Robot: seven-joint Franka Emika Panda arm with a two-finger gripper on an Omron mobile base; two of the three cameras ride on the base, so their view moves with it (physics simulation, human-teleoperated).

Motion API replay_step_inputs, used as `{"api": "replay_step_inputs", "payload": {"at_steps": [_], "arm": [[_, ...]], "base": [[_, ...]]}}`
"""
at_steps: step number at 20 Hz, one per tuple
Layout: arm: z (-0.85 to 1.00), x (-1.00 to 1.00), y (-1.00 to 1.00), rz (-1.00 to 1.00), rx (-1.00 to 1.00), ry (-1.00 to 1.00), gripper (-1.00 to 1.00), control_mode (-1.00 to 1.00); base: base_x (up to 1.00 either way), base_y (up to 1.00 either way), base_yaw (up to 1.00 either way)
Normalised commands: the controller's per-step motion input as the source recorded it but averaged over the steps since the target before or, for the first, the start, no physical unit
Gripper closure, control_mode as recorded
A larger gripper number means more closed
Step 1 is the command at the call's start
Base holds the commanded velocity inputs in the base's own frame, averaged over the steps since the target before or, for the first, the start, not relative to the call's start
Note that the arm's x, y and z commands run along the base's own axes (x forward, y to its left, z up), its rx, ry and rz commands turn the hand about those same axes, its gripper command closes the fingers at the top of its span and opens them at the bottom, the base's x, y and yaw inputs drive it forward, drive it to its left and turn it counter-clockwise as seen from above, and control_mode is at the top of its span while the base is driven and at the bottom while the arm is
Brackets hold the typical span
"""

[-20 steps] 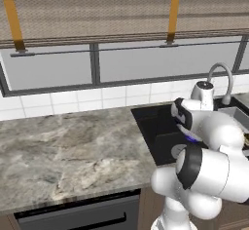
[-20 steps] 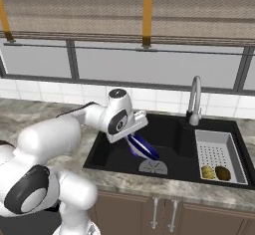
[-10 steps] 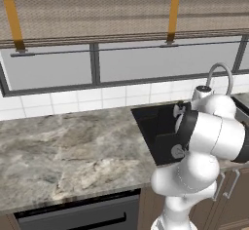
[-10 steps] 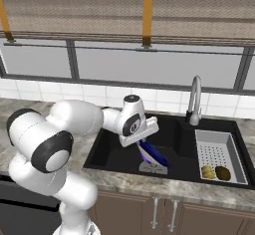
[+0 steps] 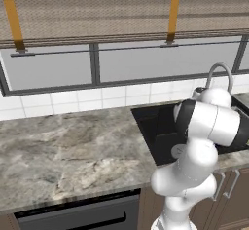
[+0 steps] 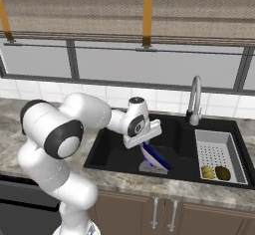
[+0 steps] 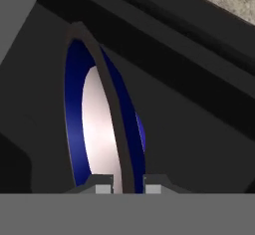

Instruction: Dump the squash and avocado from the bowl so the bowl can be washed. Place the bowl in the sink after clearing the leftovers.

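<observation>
We see two-finger gripper [image 7: 128,189] clamped on rim of dark blue, white-inside bowl [image 6: 155,155], tilted low inside black sink [image 6: 117,154]. Risk: release from tilt, bowl tips/clatters.

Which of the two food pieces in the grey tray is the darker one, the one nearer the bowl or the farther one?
The farther one: the avocado, dark olive-brown, beside the lighter yellowish squash.

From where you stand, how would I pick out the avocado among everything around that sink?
Find the black sink under the curved chrome faucet. At its right end sits a light grey perforated tray, with two small lumps at its near end. The avocado is the darker, olive-brown one on the right, beside the yellower squash.
</observation>
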Motion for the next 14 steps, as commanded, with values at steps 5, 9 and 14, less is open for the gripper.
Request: {"api": "replay_step_inputs", "payload": {"at_steps": [5, 9, 14], "arm": [[-0.33, 0.26, -0.04, 0.0, -0.04, 0.0, 1.0, -1.0], [-0.32, 0.16, 0.0, 0.0, 0.0, 0.03, 1.0, -1.0], [-0.37, 0.03, 0.0, -0.01, 0.0, 0.14, 1.0, -1.0]], "base": [[0.0, 0.0, 0.0], [0.0, 0.0, 0.0], [0.0, 0.0, 0.0]]}}
